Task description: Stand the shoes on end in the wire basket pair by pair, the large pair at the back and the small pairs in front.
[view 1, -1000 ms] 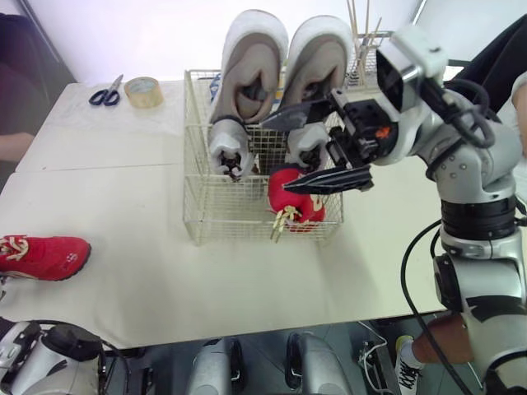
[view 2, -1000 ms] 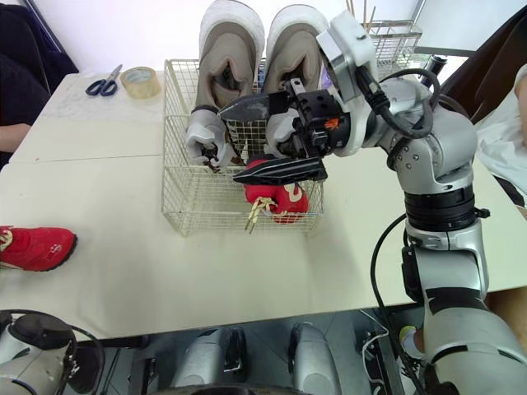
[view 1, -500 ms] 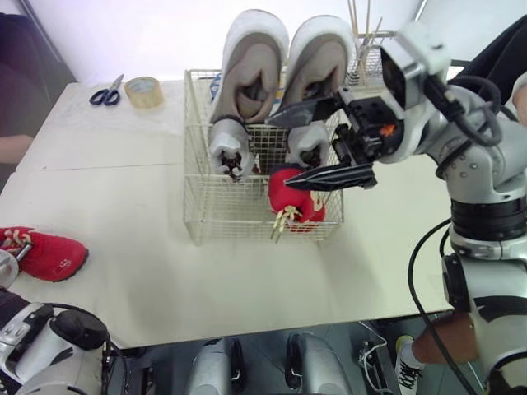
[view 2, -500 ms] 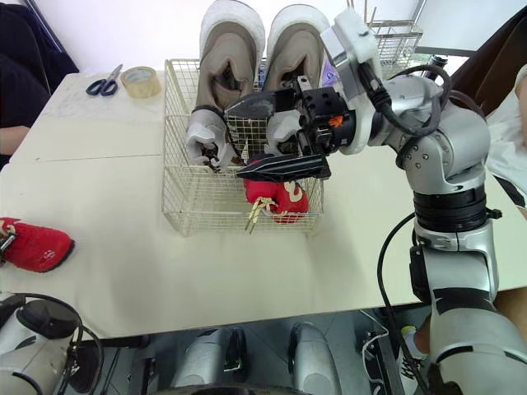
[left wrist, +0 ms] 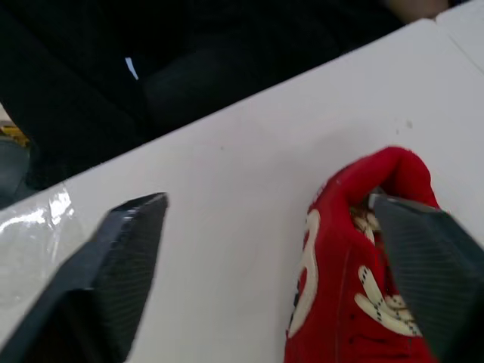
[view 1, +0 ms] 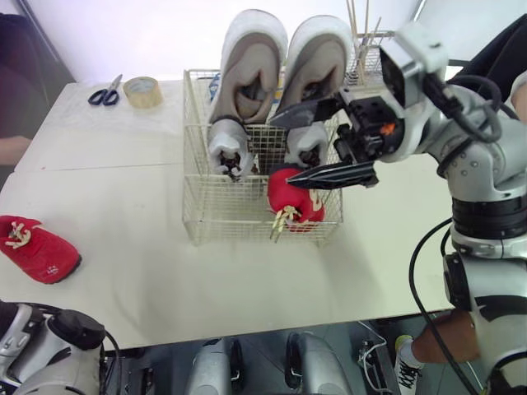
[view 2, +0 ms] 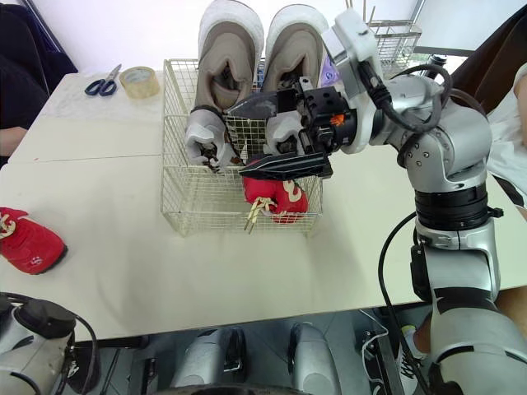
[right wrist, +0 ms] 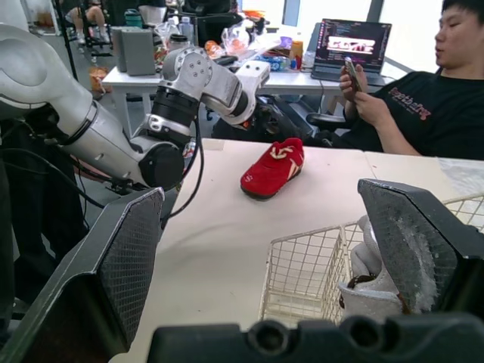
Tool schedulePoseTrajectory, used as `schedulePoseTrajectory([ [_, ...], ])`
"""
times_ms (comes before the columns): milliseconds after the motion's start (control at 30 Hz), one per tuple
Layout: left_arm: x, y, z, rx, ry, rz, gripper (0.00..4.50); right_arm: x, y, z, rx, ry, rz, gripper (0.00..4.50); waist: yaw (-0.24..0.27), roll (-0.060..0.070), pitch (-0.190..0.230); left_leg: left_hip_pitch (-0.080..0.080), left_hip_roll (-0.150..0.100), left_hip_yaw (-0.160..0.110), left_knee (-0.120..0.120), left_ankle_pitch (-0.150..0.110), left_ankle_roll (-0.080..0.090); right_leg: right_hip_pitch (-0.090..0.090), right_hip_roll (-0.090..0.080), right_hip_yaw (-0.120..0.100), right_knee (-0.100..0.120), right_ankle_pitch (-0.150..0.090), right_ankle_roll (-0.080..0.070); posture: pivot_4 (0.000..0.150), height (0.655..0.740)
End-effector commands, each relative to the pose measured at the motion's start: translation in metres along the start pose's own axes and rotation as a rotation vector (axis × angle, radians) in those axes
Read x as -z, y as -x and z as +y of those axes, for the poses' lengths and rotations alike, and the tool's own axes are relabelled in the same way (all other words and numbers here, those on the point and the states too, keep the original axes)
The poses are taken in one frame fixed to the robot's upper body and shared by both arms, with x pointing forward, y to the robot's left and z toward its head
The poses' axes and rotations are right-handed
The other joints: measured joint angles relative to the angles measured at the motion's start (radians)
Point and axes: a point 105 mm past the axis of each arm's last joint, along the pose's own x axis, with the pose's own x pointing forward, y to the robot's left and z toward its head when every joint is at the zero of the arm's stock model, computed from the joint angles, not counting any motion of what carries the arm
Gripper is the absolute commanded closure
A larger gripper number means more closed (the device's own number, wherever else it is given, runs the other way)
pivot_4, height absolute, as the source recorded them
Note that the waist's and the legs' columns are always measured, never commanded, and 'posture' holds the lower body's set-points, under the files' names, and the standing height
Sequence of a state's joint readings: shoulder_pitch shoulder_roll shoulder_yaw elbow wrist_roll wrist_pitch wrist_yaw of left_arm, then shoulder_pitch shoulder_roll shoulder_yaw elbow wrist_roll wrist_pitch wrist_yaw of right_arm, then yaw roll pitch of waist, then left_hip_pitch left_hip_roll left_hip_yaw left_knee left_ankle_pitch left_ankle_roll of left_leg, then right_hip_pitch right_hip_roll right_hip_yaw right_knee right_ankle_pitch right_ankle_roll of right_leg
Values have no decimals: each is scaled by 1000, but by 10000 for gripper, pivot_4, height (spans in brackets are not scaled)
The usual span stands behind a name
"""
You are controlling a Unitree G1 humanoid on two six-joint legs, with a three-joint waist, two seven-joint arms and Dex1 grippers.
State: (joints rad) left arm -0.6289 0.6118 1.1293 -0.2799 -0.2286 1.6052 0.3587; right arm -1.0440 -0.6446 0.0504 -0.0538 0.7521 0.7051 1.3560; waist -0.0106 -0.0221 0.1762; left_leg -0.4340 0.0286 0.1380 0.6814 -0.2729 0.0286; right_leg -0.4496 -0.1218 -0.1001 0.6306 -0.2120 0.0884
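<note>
R gripper (view 1: 288, 150): fingers wide apart, empty, hovering over wire basket (view 1: 222, 206), 3 o'clock side, above upright red shoe (view 1: 294, 197) at basket's 5. L gripper (left wrist: 265, 204): spread wide, nothing held. Loose red shoe (left wrist: 340, 272) just beside one finger, 8 o'clock off basket. Lg pair (view 1: 247, 58) at 12.

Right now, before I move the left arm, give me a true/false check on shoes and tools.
1. The large pair stands at the back of the wire basket. True.
2. The right tool is open over the basket. True.
3. Both red shoes are in the basket. False: one red shoe stands at its front; the loose red shoe lies on the table.
4. The loose red shoe is clamped. False: the left tool is open beside it.
</note>
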Motion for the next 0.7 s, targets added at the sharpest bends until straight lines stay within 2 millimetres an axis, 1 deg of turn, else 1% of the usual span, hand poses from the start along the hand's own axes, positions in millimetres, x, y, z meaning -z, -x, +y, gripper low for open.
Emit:
schedulePoseTrajectory([
  [33, -4, -8, -6, 0, -24, 9, 117, -15, -1, 2, -9, 77, -7, 0, 0, 0, 0, 0, 0, 0, 0, 0, 0, 0, 0, 0, 0, 0, 0, 1500, 7400],
  [133, 1, -21, -13, 7, -36, 44, 117, -15, 0, 2, 3, 79, -3, 0, -2, 0, 0, 0, 0, 0, 0, 0, 0, 0, 0, 0, 0, 0, 0, 1500, 7400],
  [233, 11, -36, -20, 13, -49, 90, 117, -17, 2, 2, 19, 80, 0, 0, -2, 0, 0, 0, 0, 0, 0, 0, 0, 0, 0, 0, 0, 0, 0, 1500, 7400],
  [400, 24, -55, -31, 26, -80, 133, 117, -17, 3, 4, 36, 79, 7, 0, -1, 0, 0, 0, 0, 0, 0, 0, 0, 0, 0, 0, 0, 0, 0, 1500, 7400],
  [500, 30, -63, -35, 27, -90, 144, 117, -19, 4, 5, 50, 82, 8, 0, -1, 0, 0, 0, 0, 0, 0, 0, 0, 0, -1, 0, 0, 0, 0, 1500, 7400],
  [567, 30, -66, -38, 29, -93, 143, 117, -19, 4, 6, 57, 82, 10, 0, 1, 0, 0, 0, 0, 0, 0, 0, 0, 0, -2, 0, 0, 0, 0, 1500, 7400],
  [667, 29, -68, -39, 28, -94, 136, 7952, -19, 5, 7, 71, 81, 16, 0, 2, 0, 0, 0, 0, 0, 0, 0, 0, 0, -3, -1, 0, 0, 0, 1500, 7400],
  [700, 29, -68, -39, 27, -93, 135, 11869, -19, 6, 7, 74, 82, 17, 0, 1, 0, 0, 0, 0, 0, 0, 0, 0, 0, -3, -1, 0, 0, 0, 1500, 7400],
])
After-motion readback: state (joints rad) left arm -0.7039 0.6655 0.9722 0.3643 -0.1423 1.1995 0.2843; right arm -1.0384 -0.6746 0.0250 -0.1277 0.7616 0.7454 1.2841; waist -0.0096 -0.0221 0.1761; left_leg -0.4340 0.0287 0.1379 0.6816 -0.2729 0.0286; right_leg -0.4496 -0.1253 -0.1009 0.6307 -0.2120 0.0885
